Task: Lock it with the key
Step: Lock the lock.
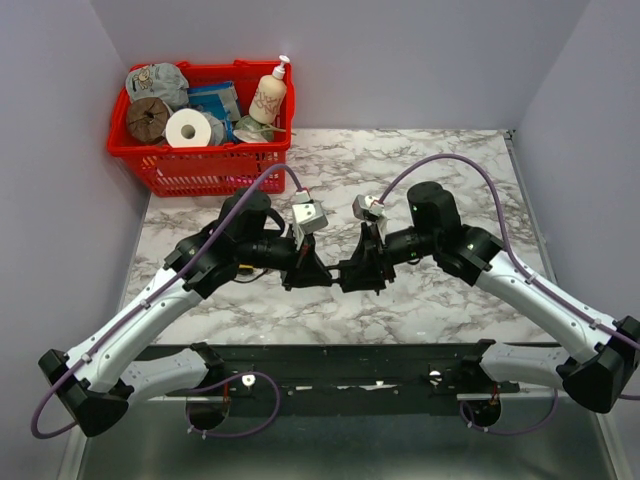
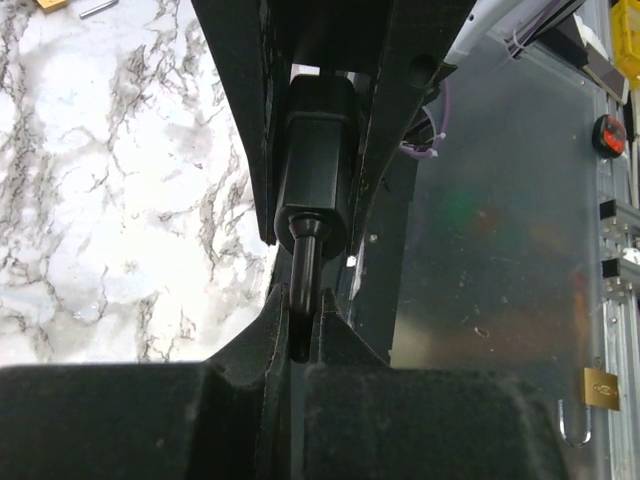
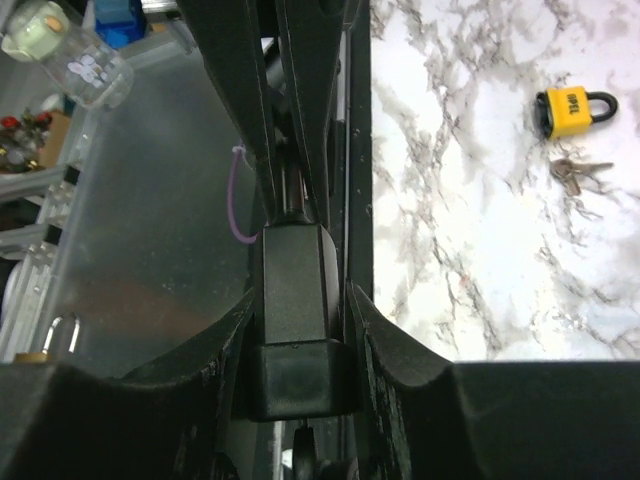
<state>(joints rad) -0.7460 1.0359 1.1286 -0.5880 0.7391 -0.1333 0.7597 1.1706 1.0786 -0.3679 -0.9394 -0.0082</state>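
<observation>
Centre of the overhead view, above the white marble table (image 1: 450, 170): the right gripper (image 3: 297, 335), half open, clamps a black rectangular lock body (image 3: 295, 290). The left gripper (image 2: 298, 325), nearly closed, pinches the lock's dark shackle. Likely step: closing the shackle. Next, the right gripper lets go while the left keeps hold.

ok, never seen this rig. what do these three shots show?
Two robot arms are bolted at the near edge of a marble table. One picture looks down from above; the other two come from a camera on each wrist. Mid-table, the right claw grips a black block, probably the lock; the left claw is shut on the lock's dark shackle. A yellow padlock and loose keys lie on the marble; a red basket sits far left.
</observation>
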